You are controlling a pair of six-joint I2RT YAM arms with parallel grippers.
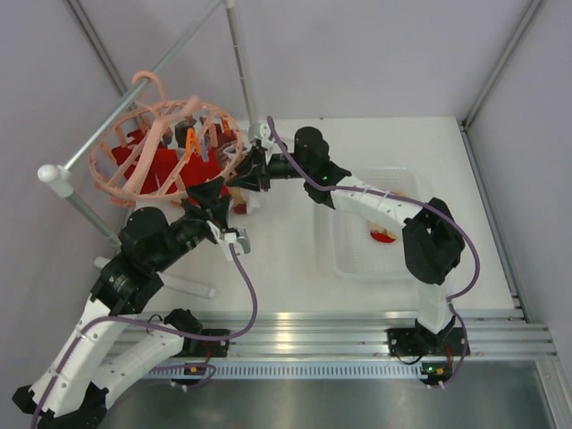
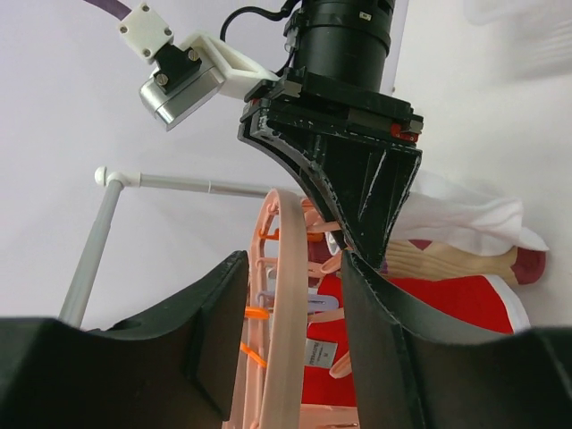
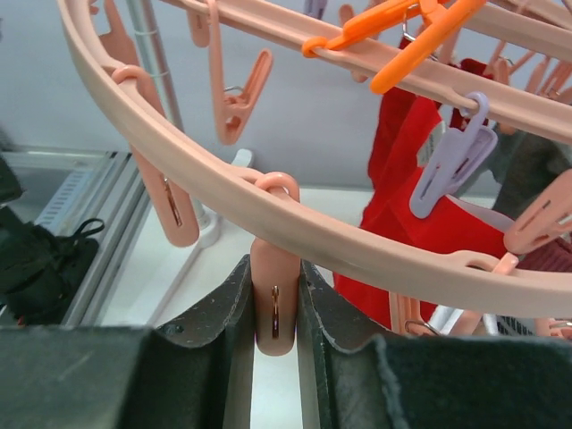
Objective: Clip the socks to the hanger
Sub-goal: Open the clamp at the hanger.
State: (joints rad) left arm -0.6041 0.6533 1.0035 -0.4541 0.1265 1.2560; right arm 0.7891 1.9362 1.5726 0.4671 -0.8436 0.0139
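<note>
Right wrist view had my right gripper [image 3: 275,308] nearest, its two dark fingers pressed in on a peach clip [image 3: 274,268] hanging from the lower ring of the hanger [image 3: 295,223]. Just past that ring dangled a lilac clip [image 3: 451,156] and an orange clip [image 3: 420,27], and behind them red socks [image 3: 407,179] were already hanging inside the cage.

From the left wrist, my left gripper [image 2: 295,264] stood spread, with the ring between its fingers and a gap showing on either side, so I judged it was straddling rather than gripping. Beyond it a red-and-beige patterned sock [image 2: 447,259] lay beside my right gripper's body; I could not tell what held it.

Further out, from above, the hanger hung by its hook on the grey rail [image 1: 134,94] at the far left of the table, and something red sat in the clear tray [image 1: 344,255].

My worry was the free-hanging frame. With my left fingers not clamped, any push from my right could have swung the ring, slid the smooth clip out of my pinch and let it snap shut before the sock reached its mouth.
</note>
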